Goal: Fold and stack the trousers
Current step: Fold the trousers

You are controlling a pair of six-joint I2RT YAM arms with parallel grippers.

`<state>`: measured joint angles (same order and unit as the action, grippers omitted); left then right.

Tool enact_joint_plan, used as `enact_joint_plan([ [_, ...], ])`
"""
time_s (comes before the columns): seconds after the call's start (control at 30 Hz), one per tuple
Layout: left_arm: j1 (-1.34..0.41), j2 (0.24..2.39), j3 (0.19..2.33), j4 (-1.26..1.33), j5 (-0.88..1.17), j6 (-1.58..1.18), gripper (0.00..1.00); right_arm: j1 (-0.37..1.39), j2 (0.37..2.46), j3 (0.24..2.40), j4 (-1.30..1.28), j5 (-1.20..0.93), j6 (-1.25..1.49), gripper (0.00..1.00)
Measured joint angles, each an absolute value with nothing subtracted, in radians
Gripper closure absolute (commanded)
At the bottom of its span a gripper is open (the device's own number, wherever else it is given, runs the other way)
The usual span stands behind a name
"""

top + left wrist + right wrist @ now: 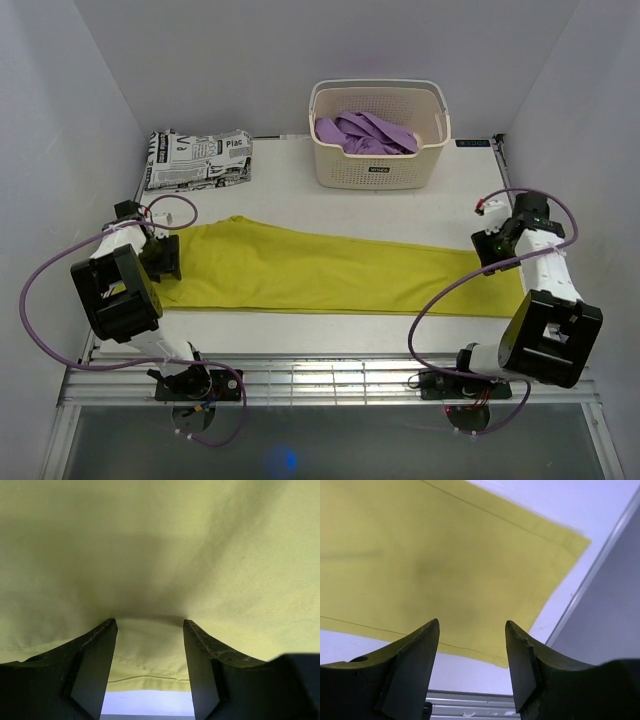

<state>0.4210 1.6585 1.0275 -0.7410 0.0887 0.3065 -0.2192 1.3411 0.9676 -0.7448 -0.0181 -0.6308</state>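
The mustard-yellow trousers (320, 270) lie flat across the table, wide end at the left and leg ends at the right. My left gripper (168, 258) is low over the wide left end. In the left wrist view it (150, 622) stands open, fingertips down on the cloth (160, 555) and a stitched hem lying flat between the fingers. My right gripper (488, 252) sits over the leg ends. The right wrist view shows it (472, 622) open above the cloth (445, 555), near the corner of the leg end, with nothing gripped.
A white basket (378, 140) holding a purple garment (365, 132) stands at the back centre. A folded newspaper-print garment (198, 158) lies at the back left. White walls close in both sides, and a metal rail (330, 375) runs along the near edge.
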Motion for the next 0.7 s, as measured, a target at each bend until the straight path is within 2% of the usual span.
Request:
enact_joint_plan([
  [0.2, 0.424, 1.635, 1.028, -0.762, 0.098, 0.306, 0.31, -0.447, 1.424, 0.918, -0.706, -0.056, -0.616, 0.4],
  [0.53, 0.424, 1.608, 1.031, -0.805, 0.128, 0.31, 0.28, -0.585, 1.594, 0.915, -0.61, -0.09, -0.612, 0.38],
  [0.7, 0.424, 1.588, 1.038, -0.813, 0.132, 0.313, 0.28, -0.618, 1.605, 0.929, -0.595, -0.122, -0.609, 0.31],
])
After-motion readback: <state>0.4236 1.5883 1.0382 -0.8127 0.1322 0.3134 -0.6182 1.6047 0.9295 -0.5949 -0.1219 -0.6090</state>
